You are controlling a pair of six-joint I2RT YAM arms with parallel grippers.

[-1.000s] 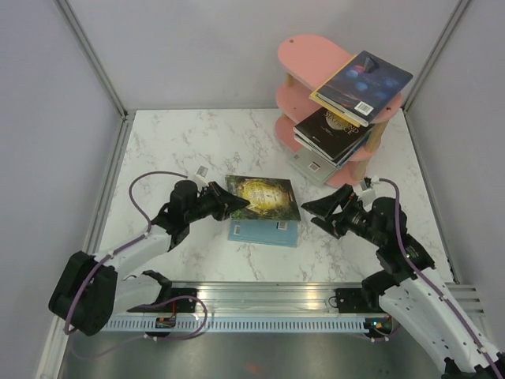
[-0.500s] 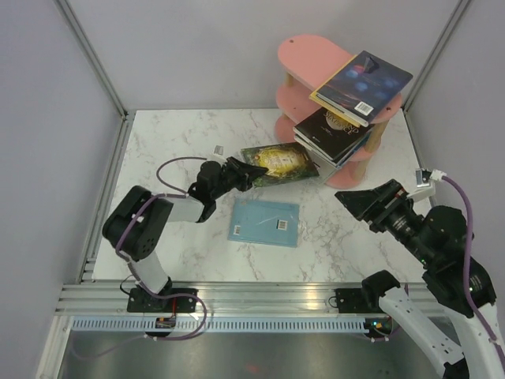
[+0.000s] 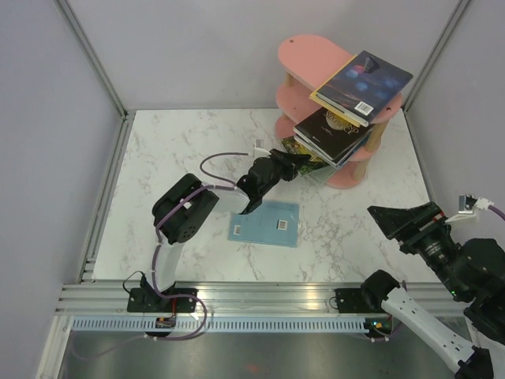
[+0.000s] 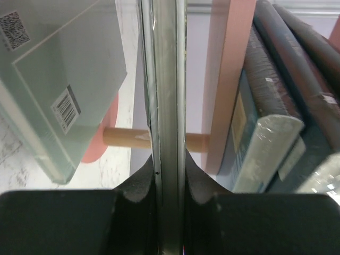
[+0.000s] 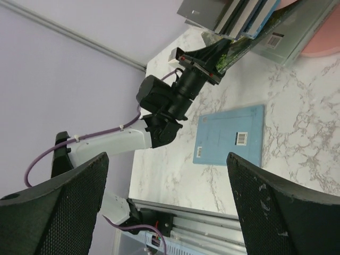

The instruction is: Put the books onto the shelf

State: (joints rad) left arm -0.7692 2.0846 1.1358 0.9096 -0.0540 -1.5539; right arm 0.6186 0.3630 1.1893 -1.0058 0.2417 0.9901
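The pink three-tier shelf [image 3: 312,52] stands at the back right. A dark purple-blue book [image 3: 365,84] overhangs its top board, and a black book with gold title [image 3: 334,130] tops a stack on the middle board. My left gripper [image 3: 289,164] is shut on the green-yellow landscape book [image 4: 169,79], held edge-on with its far end in among the shelf's lower boards [image 4: 223,79]. A light blue book [image 3: 264,223] lies flat on the table. My right gripper [image 3: 393,222] hangs open and empty, to the right of that book and apart from it.
A grey book [image 4: 69,79] lies low at the shelf's foot, left of the held book in the left wrist view, beside a wooden post [image 4: 122,137]. Grey walls enclose the marble table [image 3: 181,150]. A metal rail [image 3: 260,296] runs along the near edge.
My left arm has carried the green-yellow book from the table's middle back and right to the shelf, uncovering the light blue book. My right arm has drawn back to the right, still open.
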